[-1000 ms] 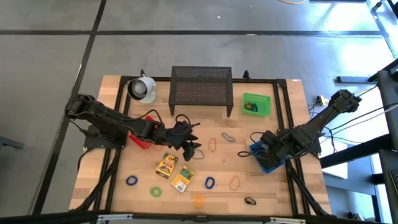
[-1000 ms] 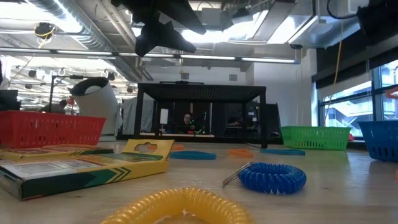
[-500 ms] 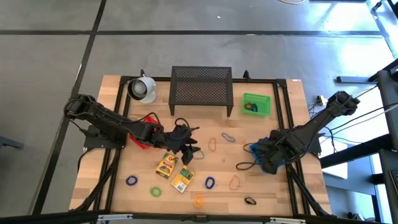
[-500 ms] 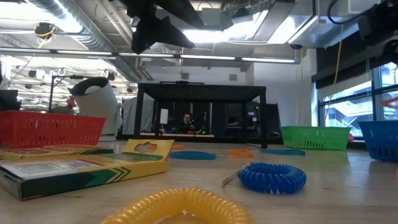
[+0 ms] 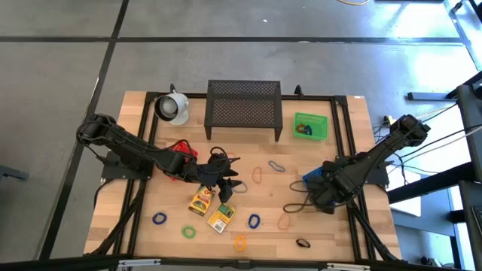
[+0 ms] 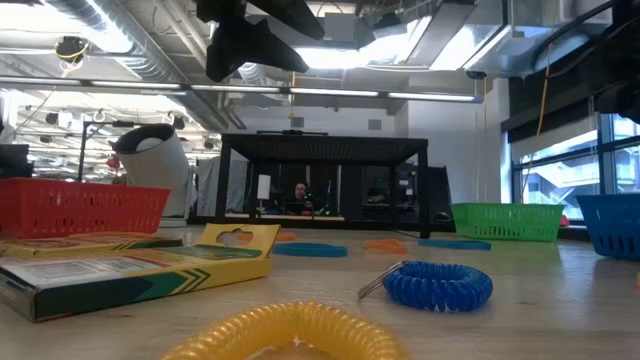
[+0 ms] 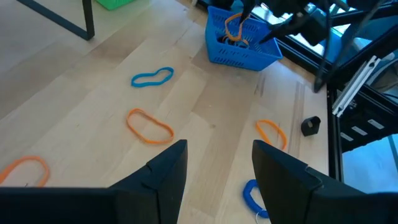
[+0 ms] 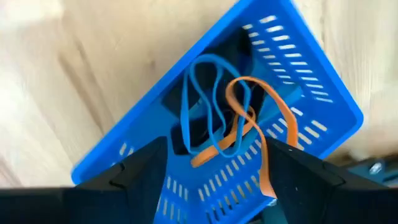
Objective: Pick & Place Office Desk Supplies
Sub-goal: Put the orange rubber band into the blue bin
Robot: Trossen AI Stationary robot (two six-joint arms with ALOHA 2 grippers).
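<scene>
1. Clearly the orange loop (image 7: pixel 149 125) on the bench (image 5: pixel 331 233) mid-right is light and floppy; pinch one strand
2. Left hand (image 7: pixel 214 180) hovers part open, empty, near the yellow packets
3. Right hand (image 8: pixel 214 162) open, an orange loop hanging from its finger, over the blue bin (image 8: pixel 323 106), loops inside

Right gripper (image 5: pixel 316 197) is lowering over the blue bin (image 5: pixel 315 176). Left gripper (image 5: pixel 226 184) has drifted slightly toward the yellow packets (image 5: pixel 202 199), away from the blue bin.
</scene>
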